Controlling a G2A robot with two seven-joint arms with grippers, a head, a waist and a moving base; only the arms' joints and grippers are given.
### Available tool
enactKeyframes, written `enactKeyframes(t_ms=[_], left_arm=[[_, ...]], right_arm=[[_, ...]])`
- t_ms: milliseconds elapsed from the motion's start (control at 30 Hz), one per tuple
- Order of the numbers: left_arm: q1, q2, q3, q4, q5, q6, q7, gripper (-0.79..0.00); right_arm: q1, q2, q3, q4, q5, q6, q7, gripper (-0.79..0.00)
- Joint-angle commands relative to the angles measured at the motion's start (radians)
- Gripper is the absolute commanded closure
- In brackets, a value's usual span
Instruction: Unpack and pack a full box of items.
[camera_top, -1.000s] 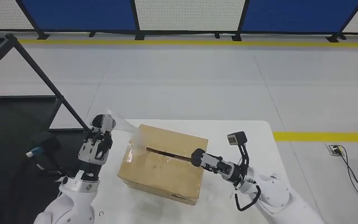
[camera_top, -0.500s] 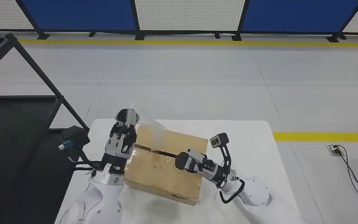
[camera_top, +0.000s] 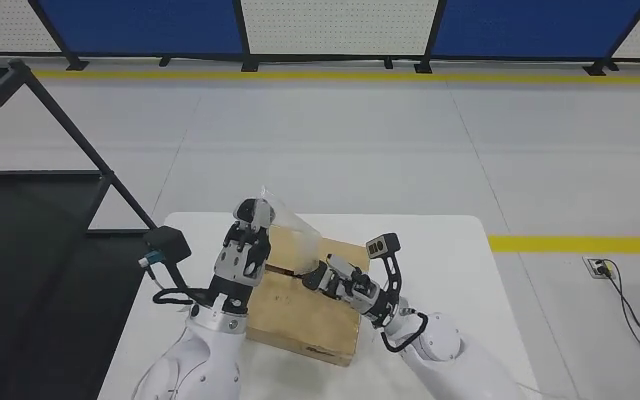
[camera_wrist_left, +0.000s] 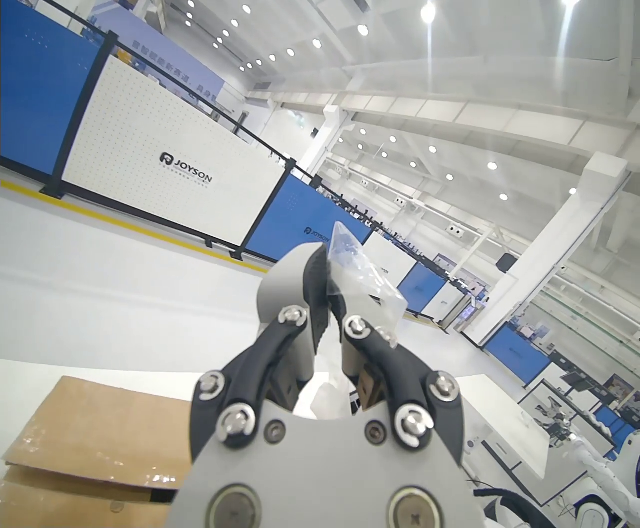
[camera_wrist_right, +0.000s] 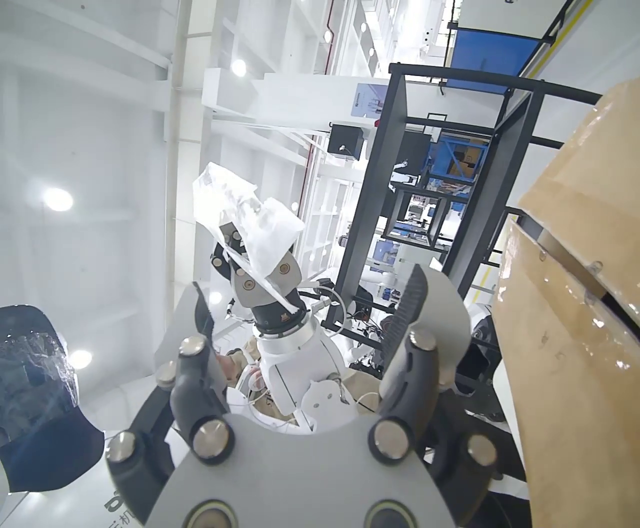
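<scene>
Clear plastic bag (camera_wrist_left: 370, 290) clamped in left hand (camera_wrist_left: 327, 295) near cardboard box (camera_top: 300, 318): thin film, liable to slip or snag on its edge. Right hand (camera_top: 314, 277) spread apart, empty.

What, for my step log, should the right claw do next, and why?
Probably ease the open right claw toward the clear bag to take it: the left claw holds it pinched above the cardboard box, whose flaps look nearly closed.

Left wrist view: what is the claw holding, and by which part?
Left claw pinches a clear plastic bag by one edge; right claw holds nothing.
</scene>
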Motion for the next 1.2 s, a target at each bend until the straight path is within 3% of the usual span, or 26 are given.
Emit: enactKeyframes(t_ms=[0, 333, 567, 1167], left_arm=[[0.000, -0.001, -0.003, 0.006, 0.002, -0.002, 0.000, 0.000], [0.007, -0.003, -0.025, 0.020, 0.008, -0.005, -0.002, 0.000], [0.012, -0.005, -0.039, 0.024, 0.026, -0.011, 0.003, 0.000], [0.084, 0.006, -0.131, 0.018, 0.042, -0.137, -0.007, 0.000]], right_arm=[[0.001, -0.005, 0.005, 0.007, -0.003, -0.007, 0.005, -0.283], [-0.015, -0.023, 0.043, 0.011, -0.011, -0.009, 0.027, -0.154], [-0.034, -0.032, 0.075, 0.000, -0.023, 0.003, 0.023, 0.000], [-0.116, 0.001, 0.312, -0.167, -0.041, 0.063, 0.103, 0.000]])
